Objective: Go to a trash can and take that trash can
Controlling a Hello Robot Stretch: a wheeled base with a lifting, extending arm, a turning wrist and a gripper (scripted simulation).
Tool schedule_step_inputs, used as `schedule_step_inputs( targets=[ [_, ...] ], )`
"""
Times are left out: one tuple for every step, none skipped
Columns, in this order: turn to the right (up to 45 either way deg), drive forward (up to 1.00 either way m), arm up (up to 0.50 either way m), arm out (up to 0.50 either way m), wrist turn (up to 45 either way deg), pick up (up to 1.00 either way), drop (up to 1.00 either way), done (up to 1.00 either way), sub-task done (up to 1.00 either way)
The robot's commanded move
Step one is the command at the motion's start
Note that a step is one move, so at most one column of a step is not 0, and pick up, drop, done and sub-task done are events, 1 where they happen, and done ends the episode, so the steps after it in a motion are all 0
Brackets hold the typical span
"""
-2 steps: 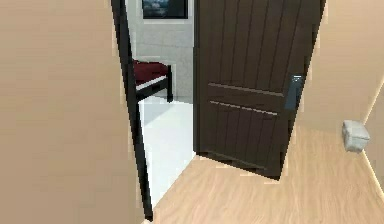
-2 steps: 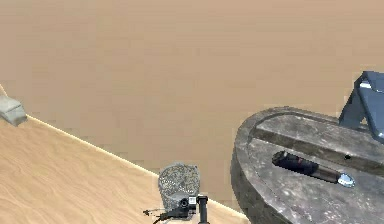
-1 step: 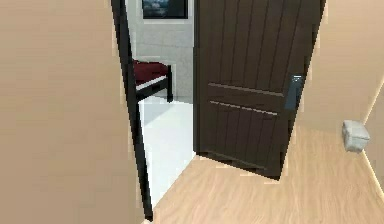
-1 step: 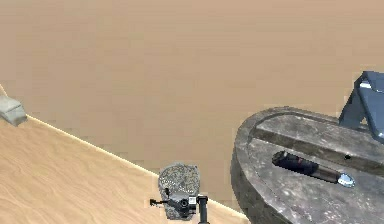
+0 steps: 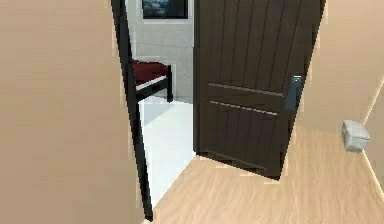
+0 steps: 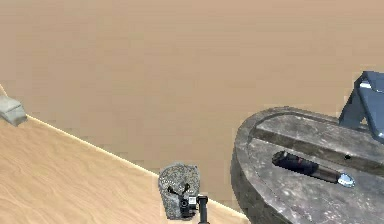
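One dark brown panelled door (image 5: 255, 85) stands open in the middle of the forward view, with a metal handle (image 5: 296, 92) near its right edge. Left of it the doorway gives onto a room with a white floor (image 5: 170, 135). There a dark seat with a deep red cushion (image 5: 150, 72) stands by the far wall, and a dark framed picture (image 5: 164, 9) hangs at the top of the frame. A beige wall (image 5: 60, 100) takes up the left of the frame, and light wooden floor (image 5: 260, 200) covers the lower right.

Only one thing could be the trash can: a small pale grey box (image 5: 352, 134) on the wooden floor at the right edge of the forward view, against the wall. It is too small to name for sure. The small pale grey box (image 6: 11, 110) seems to show again at the left edge of the arm side view, where floor meets wall.

At the bottom edge of the arm side view, just left of the middle, a grey speckled lump shows behind the gripper, a small black thing with two thin spread fingers and a short dark post. It is well apart from the box. I cannot tell whether it holds anything.

At the lower right lies a dark grey rounded slab (image 6: 265, 195) with a slim dark rod (image 6: 308, 166), silvery at its tip, on top. A dark blue boxy thing (image 6: 370, 100) sits at the right edge
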Motion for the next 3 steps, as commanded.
schedule_step_inputs(
  targets=[
    [0.0, 0.0, -0.3, 0.0, 0.0, 0.0, 0.0, 0.0, 0.0],
    [0.0, 0.0, 0.0, 0.0, 0.0, 1.0, 0.0, 0.0, 0.0],
    [0.0, 0.0, 0.1, 0.0, 0.0, 0.0, 0.0, 0.0, 0.0]
  ],
)
